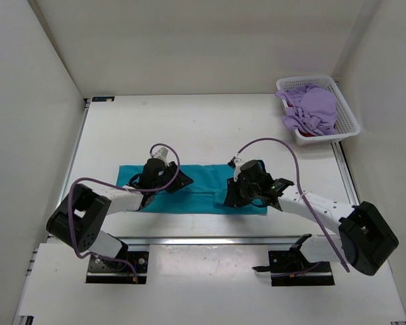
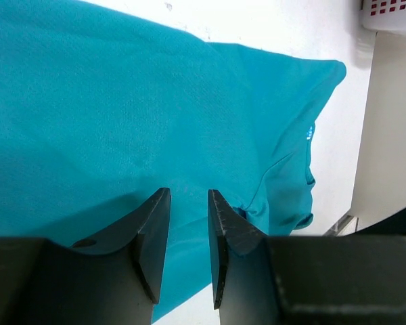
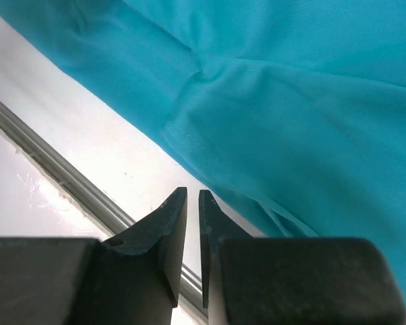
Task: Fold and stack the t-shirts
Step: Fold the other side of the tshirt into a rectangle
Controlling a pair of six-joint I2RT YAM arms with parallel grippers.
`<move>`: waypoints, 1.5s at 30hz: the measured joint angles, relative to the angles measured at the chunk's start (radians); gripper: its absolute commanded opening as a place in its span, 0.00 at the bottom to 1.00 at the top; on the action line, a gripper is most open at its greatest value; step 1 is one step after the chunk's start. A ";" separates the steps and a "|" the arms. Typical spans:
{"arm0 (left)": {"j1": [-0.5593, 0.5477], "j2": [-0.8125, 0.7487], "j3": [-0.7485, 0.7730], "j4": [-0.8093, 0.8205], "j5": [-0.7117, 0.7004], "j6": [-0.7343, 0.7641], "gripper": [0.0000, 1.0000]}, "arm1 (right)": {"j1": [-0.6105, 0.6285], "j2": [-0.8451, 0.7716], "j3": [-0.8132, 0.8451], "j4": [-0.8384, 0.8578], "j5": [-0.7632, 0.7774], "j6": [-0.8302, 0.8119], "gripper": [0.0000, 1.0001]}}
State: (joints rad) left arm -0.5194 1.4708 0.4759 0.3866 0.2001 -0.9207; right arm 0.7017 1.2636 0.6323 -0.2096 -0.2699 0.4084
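- The teal shirt [image 1: 201, 191] lies as a long flat strip across the near part of the bench [image 1: 210, 128], between my two arms.
- The left hand [image 2: 188, 196] sits low over the shirt's left part with its fingers a little apart. No cloth is pinched between them.
- The right hand [image 3: 193, 196] is at the shirt's near right edge, fingers all but together with nothing between them, over bare bench just beside the hem.
- Risk: if the right hand closes where it is, I judge it will catch air or only the top layer, and the fold will drag crooked.
- Risk: if only one hand has a hold when I lift, the strip could twist or bunch toward the middle crease.
- The metal rail [image 3: 68, 179] runs just beside the near hem, so a low approach could snag on it.
- The basket [image 1: 348, 128] stands well apart at the far right, holding the lavender shirt [image 1: 314, 108] with a sliver of the red shirt [image 1: 310, 133] under it. Nothing lies between it and the teal shirt.
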 measured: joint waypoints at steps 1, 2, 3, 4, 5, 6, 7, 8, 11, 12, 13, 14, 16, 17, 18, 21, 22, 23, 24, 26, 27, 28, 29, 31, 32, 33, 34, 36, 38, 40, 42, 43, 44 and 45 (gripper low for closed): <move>-0.002 -0.003 0.001 -0.008 -0.002 0.004 0.40 | -0.012 -0.017 0.003 -0.016 0.002 -0.001 0.13; -0.008 -0.008 0.002 -0.016 -0.003 0.007 0.40 | -0.033 -0.039 0.004 -0.026 0.005 -0.005 0.13; -0.016 -0.015 0.004 -0.025 -0.009 0.010 0.40 | -0.058 -0.059 0.004 -0.031 0.005 -0.010 0.13; -0.026 -0.022 0.007 -0.031 -0.014 0.015 0.40 | -0.094 -0.078 0.004 -0.031 0.006 -0.010 0.12; -0.035 -0.027 0.011 -0.036 -0.018 0.017 0.39 | -0.132 -0.087 0.004 -0.026 0.008 -0.013 0.12; -0.047 -0.031 0.016 -0.039 -0.023 0.019 0.40 | -0.163 -0.087 0.004 -0.020 0.010 -0.016 0.11; -0.056 -0.032 0.021 -0.039 -0.025 0.021 0.40 | -0.192 -0.074 0.004 -0.013 0.025 -0.019 0.09; -0.063 -0.032 0.026 -0.038 -0.024 0.022 0.39 | -0.210 -0.055 0.004 -0.011 0.039 -0.023 0.09; -0.087 -0.022 0.040 -0.040 -0.008 0.022 0.39 | -0.201 0.030 0.002 -0.010 0.063 -0.033 0.06; -0.096 -0.014 0.050 -0.046 -0.006 0.025 0.39 | -0.191 0.051 -0.002 -0.011 0.064 -0.035 0.06; -0.113 -0.004 0.068 -0.057 -0.006 0.033 0.39 | -0.179 0.066 -0.007 -0.015 0.065 -0.038 0.05; -0.133 0.006 0.090 -0.071 -0.006 0.044 0.39 | -0.164 0.074 -0.012 -0.021 0.068 -0.039 0.05; -0.177 0.024 0.135 -0.088 -0.005 0.066 0.40 | -0.128 0.072 -0.021 -0.033 0.080 -0.038 0.05; -0.196 0.033 0.159 -0.095 -0.005 0.076 0.39 | -0.104 0.066 -0.024 -0.039 0.091 -0.035 0.05; -0.215 0.045 0.186 -0.098 -0.004 0.086 0.39 | -0.086 0.057 -0.025 -0.044 0.100 -0.033 0.05; -0.252 0.078 0.245 -0.098 0.011 0.105 0.39 | -0.027 0.011 -0.035 -0.055 0.120 -0.011 0.05; -0.257 0.091 0.257 -0.097 0.016 0.109 0.39 | -0.010 -0.003 -0.038 -0.056 0.124 -0.003 0.05; -0.262 0.105 0.266 -0.095 0.021 0.109 0.39 | 0.005 -0.017 -0.043 -0.056 0.127 0.009 0.05; -0.266 0.120 0.271 -0.094 0.025 0.110 0.39 | 0.019 -0.030 -0.050 -0.053 0.129 0.019 0.05; -0.270 0.149 0.271 -0.095 0.033 0.108 0.39 | 0.044 -0.045 -0.068 -0.051 0.131 0.039 0.05; -0.270 0.164 0.271 -0.095 0.038 0.107 0.38 | 0.054 -0.048 -0.081 -0.048 0.131 0.047 0.06; -0.271 0.181 0.271 -0.096 0.045 0.105 0.37 | 0.060 -0.050 -0.095 -0.049 0.131 0.058 0.05; -0.271 0.193 0.271 -0.097 0.049 0.104 0.38 | 0.063 -0.050 -0.108 -0.053 0.131 0.063 0.05; -0.275 0.212 0.271 -0.100 0.055 0.104 0.38 | 0.061 -0.058 -0.122 -0.069 0.132 0.073 0.06; -0.280 0.216 0.272 -0.105 0.056 0.106 0.38 | 0.056 -0.071 -0.124 -0.080 0.133 0.078 0.06; -0.286 0.218 0.276 -0.112 0.058 0.109 0.38 | 0.045 -0.095 -0.124 -0.092 0.132 0.079 0.07; -0.294 0.219 0.284 -0.127 0.058 0.116 0.37 | 0.027 -0.127 -0.124 -0.098 0.126 0.082 0.07; -0.310 0.218 0.306 -0.149 0.058 0.133 0.37 | -0.031 -0.202 -0.125 -0.097 0.105 0.082 0.08; -0.322 0.217 0.323 -0.156 0.058 0.148 0.37 | -0.113 -0.271 -0.128 -0.078 0.069 0.085 0.07; -0.326 0.216 0.325 -0.156 0.063 0.156 0.37 | -0.187 -0.305 -0.143 -0.037 0.048 0.086 0.06; -0.326 0.216 0.310 -0.155 0.071 0.157 0.36 | -0.233 -0.301 -0.176 0.007 0.038 0.089 0.05; -0.323 0.216 0.296 -0.146 0.074 0.158 0.37 | -0.240 -0.286 -0.201 0.027 0.035 0.091 0.06; -0.320 0.216 0.277 -0.145 0.079 0.157 0.37 | -0.239 -0.269 -0.227 0.040 0.035 0.094 0.05; -0.319 0.216 0.254 -0.140 0.080 0.156 0.37 | -0.236 -0.251 -0.254 0.045 0.033 0.097 0.04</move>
State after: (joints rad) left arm -0.8387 1.6871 0.7303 0.2462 0.2798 -0.7643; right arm 0.4656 1.0130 0.3779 -0.1642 -0.2371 0.5053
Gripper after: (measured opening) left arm 0.364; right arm 0.052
